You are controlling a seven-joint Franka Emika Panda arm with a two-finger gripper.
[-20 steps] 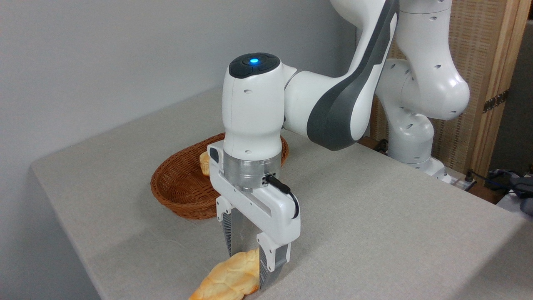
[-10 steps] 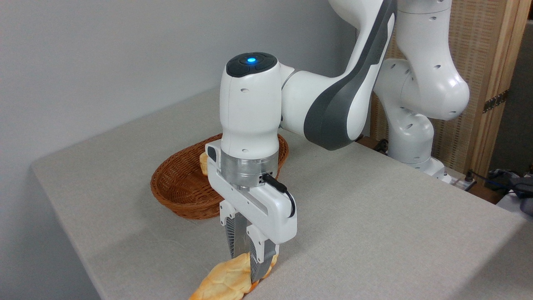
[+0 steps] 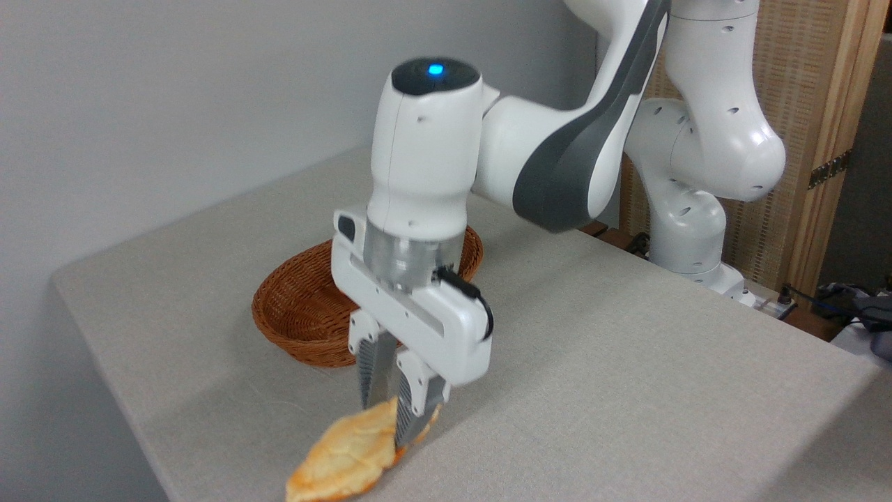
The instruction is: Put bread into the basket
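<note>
A golden-brown braided bread (image 3: 345, 453) hangs tilted near the table's front edge, its lower end dropping toward the bottom of the picture. My gripper (image 3: 390, 418) is shut on the bread's upper end and holds it just above the cloth. The reddish-brown wicker basket (image 3: 300, 314) sits behind the gripper on the table, partly hidden by my wrist. Whatever lies inside the basket is hidden by the arm.
The grey cloth-covered table (image 3: 627, 376) stretches to the right and back. Its left edge runs well to the left of the bread. My arm's base (image 3: 697, 265) stands at the back right, in front of a woven screen with a wooden frame (image 3: 829, 139).
The fingers closed on the braided bread, then the gripper rose and shifted left with it. The bread left the table and now hangs tilted. The roll seen earlier in the basket is now covered.
</note>
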